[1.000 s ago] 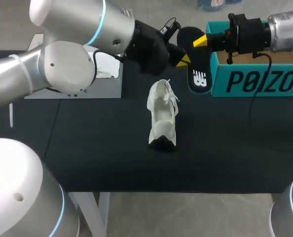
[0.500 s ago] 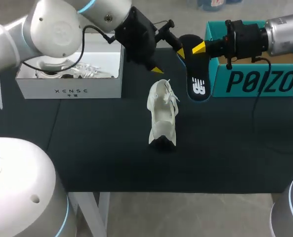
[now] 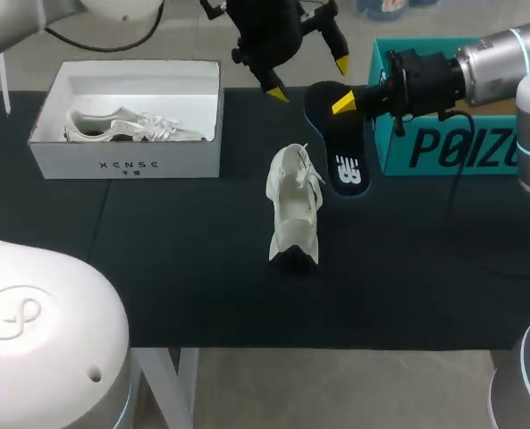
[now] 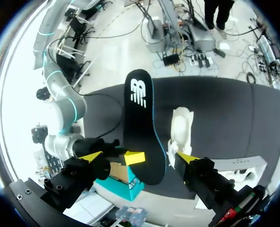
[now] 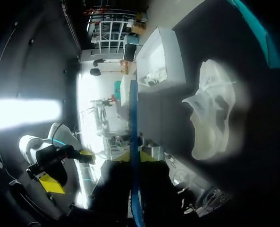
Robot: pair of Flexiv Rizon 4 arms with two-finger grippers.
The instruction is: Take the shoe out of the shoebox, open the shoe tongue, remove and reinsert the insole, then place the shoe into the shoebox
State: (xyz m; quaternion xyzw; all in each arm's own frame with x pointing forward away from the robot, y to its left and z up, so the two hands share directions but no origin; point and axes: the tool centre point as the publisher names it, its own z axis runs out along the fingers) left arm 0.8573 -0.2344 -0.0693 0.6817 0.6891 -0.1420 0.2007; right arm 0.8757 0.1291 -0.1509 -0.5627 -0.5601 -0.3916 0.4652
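Left gripper [image 3: 308,79]: empty, fingers wide, has backed off the insole [image 3: 343,156] | Right gripper [image 3: 345,101]: clamps the insole alone, now lower, just beside the shoe [image 3: 294,210] mid-table | Reinsertion likely next.

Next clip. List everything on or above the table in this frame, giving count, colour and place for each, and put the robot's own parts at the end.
loose shoe: one, white, mid-table, apart from both boxes
boxed shoe: one, white, lying inside the white shoebox
white shoebox: one, white, open, table's left rear
teal shoebox: one, teal, table's right rear
insole: one, black with a teal edge, held above the table between the loose shoe and the teal shoebox
table: one, black top
left gripper: one, yellow tips, open and empty, above the table's rear edge
right gripper: one, yellow tips, shut on the insole's far end
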